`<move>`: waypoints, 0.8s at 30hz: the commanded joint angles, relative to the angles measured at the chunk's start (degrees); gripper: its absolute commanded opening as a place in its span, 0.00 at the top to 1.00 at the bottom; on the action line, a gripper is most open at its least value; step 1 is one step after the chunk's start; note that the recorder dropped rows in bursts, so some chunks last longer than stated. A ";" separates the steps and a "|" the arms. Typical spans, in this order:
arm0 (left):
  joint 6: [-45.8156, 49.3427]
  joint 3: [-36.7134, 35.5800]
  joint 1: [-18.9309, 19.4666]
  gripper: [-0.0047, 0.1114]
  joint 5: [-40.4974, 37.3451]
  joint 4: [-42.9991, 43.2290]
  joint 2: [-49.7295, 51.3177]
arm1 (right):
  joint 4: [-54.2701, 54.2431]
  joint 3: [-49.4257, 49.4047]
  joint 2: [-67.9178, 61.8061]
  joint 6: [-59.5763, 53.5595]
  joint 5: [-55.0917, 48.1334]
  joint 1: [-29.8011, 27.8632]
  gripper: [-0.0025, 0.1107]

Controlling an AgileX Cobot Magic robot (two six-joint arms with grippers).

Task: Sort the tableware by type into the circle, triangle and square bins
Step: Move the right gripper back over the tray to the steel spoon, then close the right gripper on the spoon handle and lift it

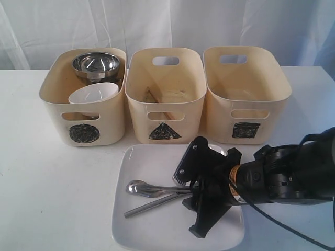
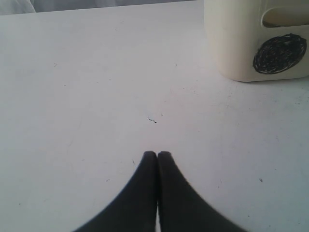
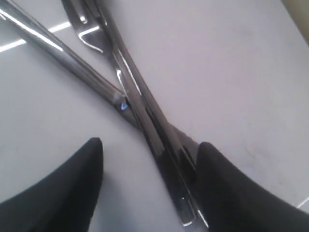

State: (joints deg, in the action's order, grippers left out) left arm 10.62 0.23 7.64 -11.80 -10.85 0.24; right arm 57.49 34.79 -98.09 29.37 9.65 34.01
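Desk (image 1: 52,198): white, curtain (image 1: 78,26) behind.
Circle bin (image 1: 57,112): steel bowl (image 1: 96,64), white bowl (image 1: 93,97) in.
Plate (image 1: 138,225): cutlery (image 1: 152,191) unsorted — plate too.
Right fingers (image 3: 72,193): apart, astride cutlery.
Left fingers (image 2: 140,193): together — empty.

Bright, even light, soft shadows, glare streaking the blurred steel cutlery (image 3: 136,102).

1. Left gripper (image 2: 157,154): dark fingers pressed together, holding nothing, over the table.
2. Table (image 2: 96,96): white and bare beneath the gripper.
3. Circle bin (image 2: 231,43): cream tub, well apart from the gripper, with a black scribbled circle (image 2: 280,53) below a handle cutout (image 2: 285,17).
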 commanded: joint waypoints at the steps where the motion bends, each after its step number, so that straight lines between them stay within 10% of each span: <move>1: -0.35 -0.23 -0.31 0.96 -0.22 -0.60 -0.24 | 0.40 -0.04 -2.45 -1.10 -1.41 0.24 0.53; 8: -0.35 -0.23 -0.31 0.96 -0.22 -0.60 -0.24 | 0.40 -0.04 -2.67 -1.10 -0.10 0.24 0.76; 24: -0.35 -0.23 -0.31 0.96 -0.22 -0.60 -0.24 | 0.50 -0.01 -0.42 -1.10 3.53 0.24 0.96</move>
State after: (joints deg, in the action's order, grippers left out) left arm 10.62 0.23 7.64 -11.80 -10.85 0.24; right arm 57.51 35.33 -99.72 28.96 13.27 34.29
